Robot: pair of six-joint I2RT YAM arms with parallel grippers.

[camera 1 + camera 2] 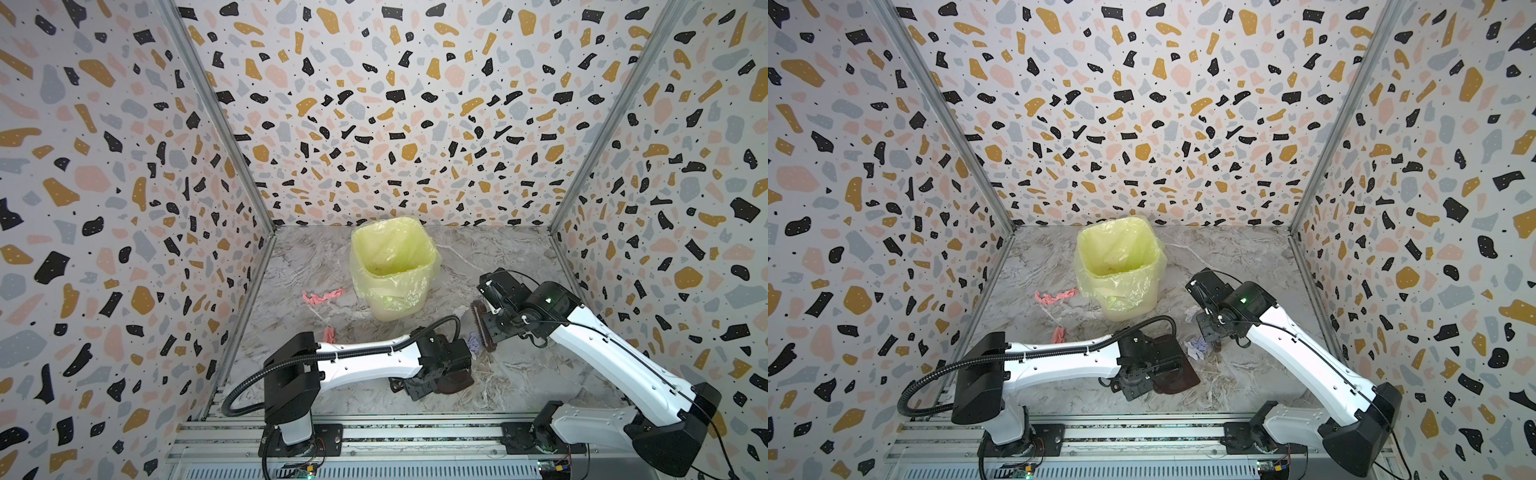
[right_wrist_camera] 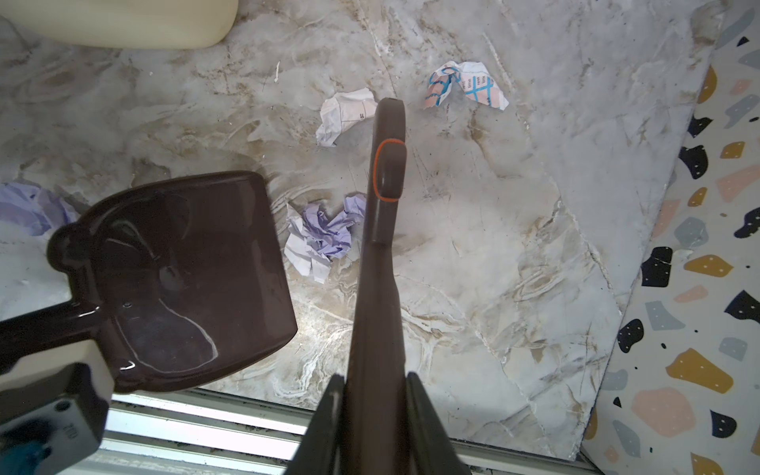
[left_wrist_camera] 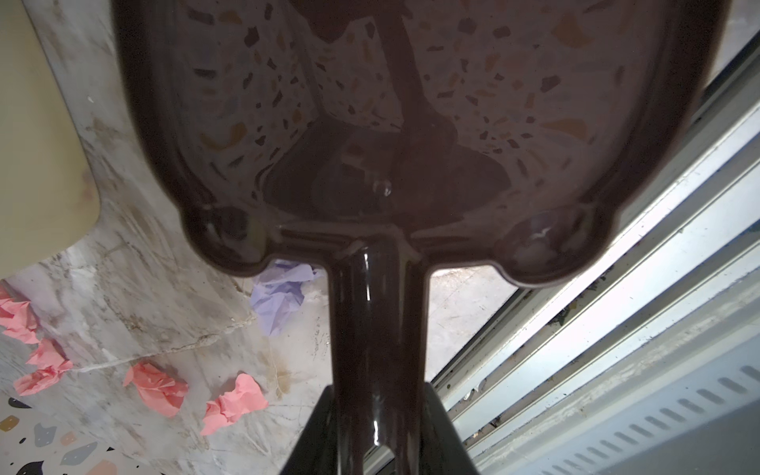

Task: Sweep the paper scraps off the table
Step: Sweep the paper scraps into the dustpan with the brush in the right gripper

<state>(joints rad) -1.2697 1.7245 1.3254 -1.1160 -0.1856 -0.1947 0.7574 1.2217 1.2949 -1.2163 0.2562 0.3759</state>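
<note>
My left gripper (image 3: 376,395) is shut on the handle of a dark brown dustpan (image 1: 1177,365), whose pan lies low over the table (image 1: 528,374). My right gripper (image 2: 374,382) is shut on the brown brush (image 2: 384,172); its bristles (image 1: 482,328) stand right of a lilac paper scrap (image 2: 325,234) that lies between brush and dustpan lip. Beyond the brush lie a white scrap (image 2: 345,115) and a blue-and-pink printed scrap (image 2: 464,84). Pink scraps (image 1: 322,296) (image 1: 329,333) lie left of the bin. Another lilac scrap (image 3: 283,292) sits behind the pan.
A cream bin with a yellow liner (image 1: 392,270) stands at the back middle of the table. Terrazzo walls (image 1: 124,208) close in three sides. The aluminium rail (image 1: 374,432) carrying both arm bases runs along the front edge.
</note>
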